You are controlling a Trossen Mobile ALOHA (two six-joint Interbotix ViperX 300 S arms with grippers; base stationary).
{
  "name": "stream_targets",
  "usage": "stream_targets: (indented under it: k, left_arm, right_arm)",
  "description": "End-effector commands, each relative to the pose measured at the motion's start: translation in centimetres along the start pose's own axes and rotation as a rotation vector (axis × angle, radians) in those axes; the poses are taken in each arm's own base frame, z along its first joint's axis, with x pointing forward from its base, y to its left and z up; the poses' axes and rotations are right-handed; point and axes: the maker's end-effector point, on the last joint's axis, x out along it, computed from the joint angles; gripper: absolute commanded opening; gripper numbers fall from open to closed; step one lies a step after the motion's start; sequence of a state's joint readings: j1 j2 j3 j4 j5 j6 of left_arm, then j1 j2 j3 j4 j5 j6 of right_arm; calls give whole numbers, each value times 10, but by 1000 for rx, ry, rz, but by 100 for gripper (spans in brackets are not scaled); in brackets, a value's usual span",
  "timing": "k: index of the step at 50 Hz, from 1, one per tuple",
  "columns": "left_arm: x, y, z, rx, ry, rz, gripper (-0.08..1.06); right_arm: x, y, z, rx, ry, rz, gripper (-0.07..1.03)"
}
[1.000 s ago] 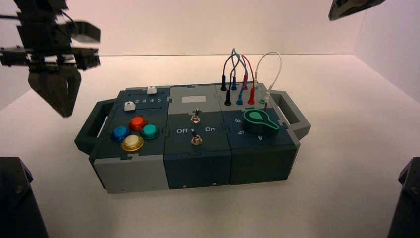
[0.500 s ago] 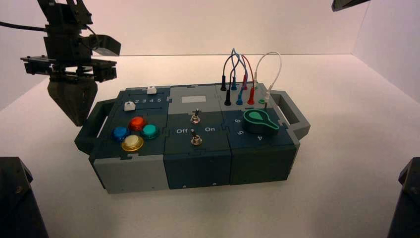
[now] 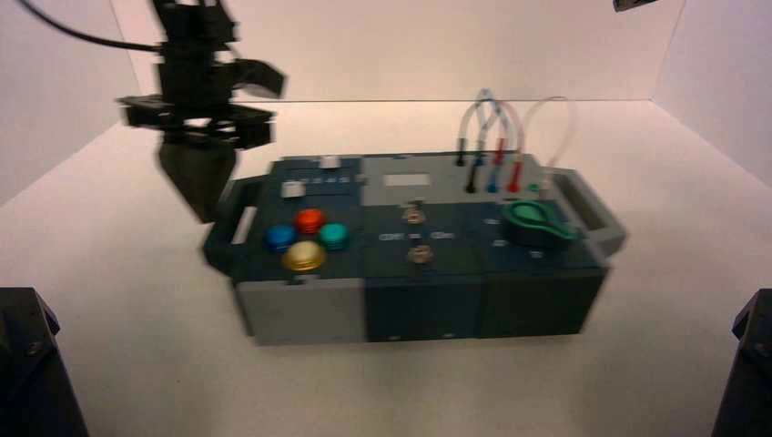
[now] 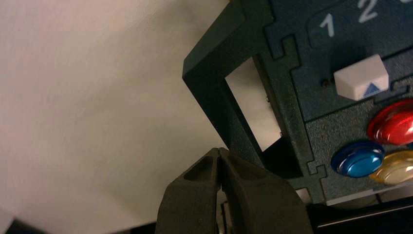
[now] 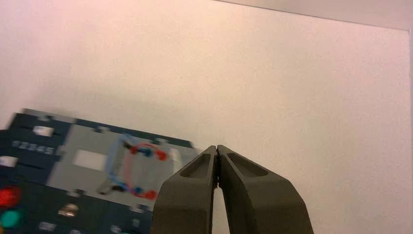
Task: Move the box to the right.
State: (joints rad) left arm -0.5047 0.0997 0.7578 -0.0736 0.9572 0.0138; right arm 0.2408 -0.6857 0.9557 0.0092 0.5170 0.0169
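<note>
My left gripper [image 4: 220, 168], tips pressed together, pushes the box's [image 3: 419, 273] left handle [image 4: 219, 97] in the middle of the table. If it slips off, the box could spin crooked.

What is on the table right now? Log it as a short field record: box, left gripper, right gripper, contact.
box: dark teal-and-grey box on the white table, loop handles at both ends
top parts: four coloured buttons, green knob, plugged wires
left gripper: left gripper shut, tips at the box's left handle, outer side
right gripper: right gripper shut, raised away from the box
contact: left tips against or very near the handle; exact touch unclear
</note>
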Motion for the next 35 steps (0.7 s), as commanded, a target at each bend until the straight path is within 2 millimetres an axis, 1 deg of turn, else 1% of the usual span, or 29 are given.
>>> stream_targets:
  k: [1, 6, 15, 19, 21, 30, 35]
  left_arm:
    - [-7, -34, 24, 65, -51, -25, -3]
    - [-5, -53, 34, 114, -48, -22, -3]
    - [-2, -79, 47, 181, -29, -14, -3]
    - [-4, -97, 57, 213, -41, -20, -3]
    - [-7, -101, 62, 222, -53, -21, -3]
    - [-13, -103, 68, 228, -80, -23, -3]
    - [-18, -95, 69, 216, -115, -20, -3]
  right_arm:
    - [-6, 0, 9, 4, -37, 2, -2]
    - [-7, 0, 7, 4, -43, 3, -2]
    - [-7, 0, 5, 4, -41, 2, -2]
    - [-7, 0, 5, 6, -43, 3, -2]
    - [-7, 0, 5, 4, -44, 3, -2]
    - [-7, 0, 4, 5, -44, 1, -2]
    - [-7, 0, 5, 6, -48, 3, -2]
